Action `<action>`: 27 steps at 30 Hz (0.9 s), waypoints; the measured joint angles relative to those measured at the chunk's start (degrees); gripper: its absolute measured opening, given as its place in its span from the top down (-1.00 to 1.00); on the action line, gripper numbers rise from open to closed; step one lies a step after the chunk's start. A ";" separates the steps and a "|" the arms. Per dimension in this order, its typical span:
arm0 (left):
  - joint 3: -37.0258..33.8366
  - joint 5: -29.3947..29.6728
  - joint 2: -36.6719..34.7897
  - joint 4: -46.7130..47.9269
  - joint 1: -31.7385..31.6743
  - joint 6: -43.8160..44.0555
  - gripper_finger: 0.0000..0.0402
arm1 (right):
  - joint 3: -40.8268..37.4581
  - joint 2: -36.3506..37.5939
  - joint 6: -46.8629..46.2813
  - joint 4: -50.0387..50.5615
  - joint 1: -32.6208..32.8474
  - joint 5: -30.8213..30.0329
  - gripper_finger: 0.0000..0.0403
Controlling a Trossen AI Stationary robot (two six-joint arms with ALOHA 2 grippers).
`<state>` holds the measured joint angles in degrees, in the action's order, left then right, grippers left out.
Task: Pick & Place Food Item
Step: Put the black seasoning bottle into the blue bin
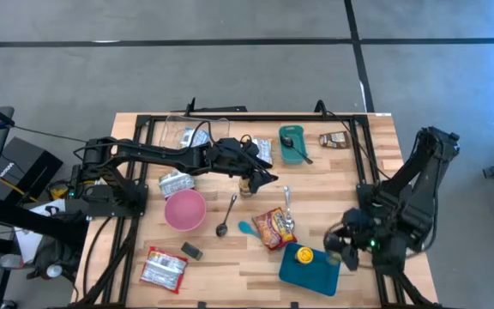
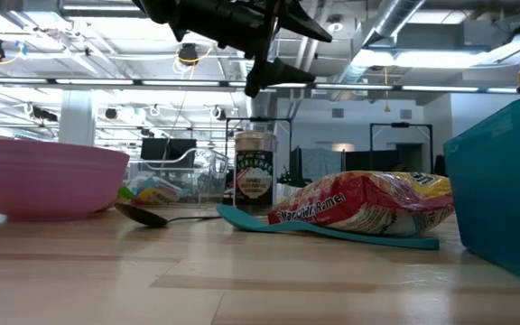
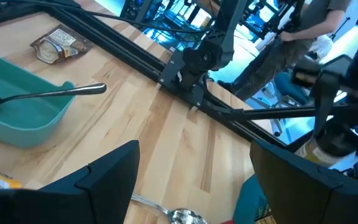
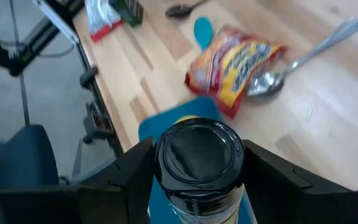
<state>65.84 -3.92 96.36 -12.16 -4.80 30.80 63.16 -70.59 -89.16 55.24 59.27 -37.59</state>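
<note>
Wooden table [image 1: 333, 180] bearing pink bowl [image 1: 184, 210], ramen packet [image 1: 274, 227], spoons [image 1: 227, 215]

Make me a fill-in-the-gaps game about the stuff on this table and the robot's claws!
1. The bowl next to the dark spoon is ____.
2. The right claw grips a jar with a ____ lid.
3. The left claw, over the middle of the table, is ____ and holds nothing.

Missing words: pink; black; open
</note>
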 joint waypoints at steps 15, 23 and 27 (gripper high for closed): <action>0.00 0.00 0.01 -3.80 0.00 4.39 -0.50 | 0.00 -15.18 -14.02 2.12 12.72 -12.25 0.01; 0.00 0.00 0.02 -3.80 0.00 4.66 -0.50 | 0.00 -20.06 -14.41 1.52 11.42 -16.82 0.01; 0.00 0.02 0.02 -3.80 0.00 4.66 -0.50 | 0.00 -22.94 -14.41 1.19 10.92 -17.07 0.01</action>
<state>65.84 -3.90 96.38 -15.96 -4.80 35.46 63.16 -93.53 -103.57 56.43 70.18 -54.66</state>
